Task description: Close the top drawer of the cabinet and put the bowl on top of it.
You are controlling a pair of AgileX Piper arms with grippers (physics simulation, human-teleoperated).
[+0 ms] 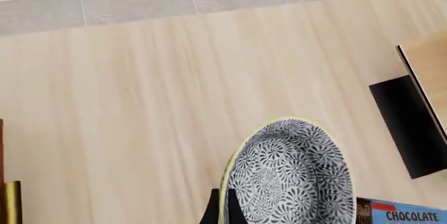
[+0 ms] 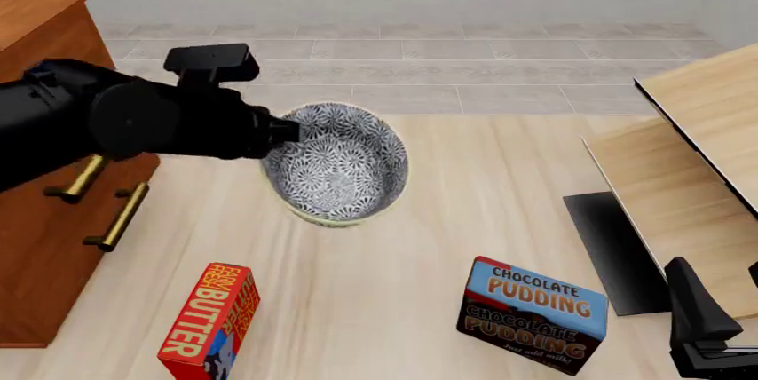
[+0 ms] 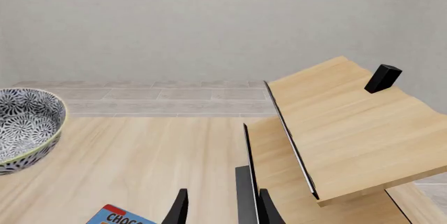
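The bowl point(image 2: 341, 165), blue-grey floral with a pale rim, hangs tilted above the table, its opening facing the front camera. My left gripper point(image 2: 282, 130) is shut on its rim; the dark fingers point(image 1: 211, 209) pinch the rim of the bowl point(image 1: 293, 177). The reddish-brown cabinet point(image 2: 42, 25) stands at the far left, just behind and below my left arm. Two brass handles point(image 2: 116, 217) show under the arm. The arm hides the top drawer. My right gripper point(image 2: 714, 313) is open and empty at the near right corner, also seen in its wrist view point(image 3: 222, 211).
A red butter box point(image 2: 213, 322) and a chocolate pudding box point(image 2: 533, 313) stand on the near part of the table. Pale light-wood furniture point(image 2: 698, 149) with a black base point(image 2: 616, 251) fills the right side, close to my right gripper. Grey floor tiles lie beyond the table.
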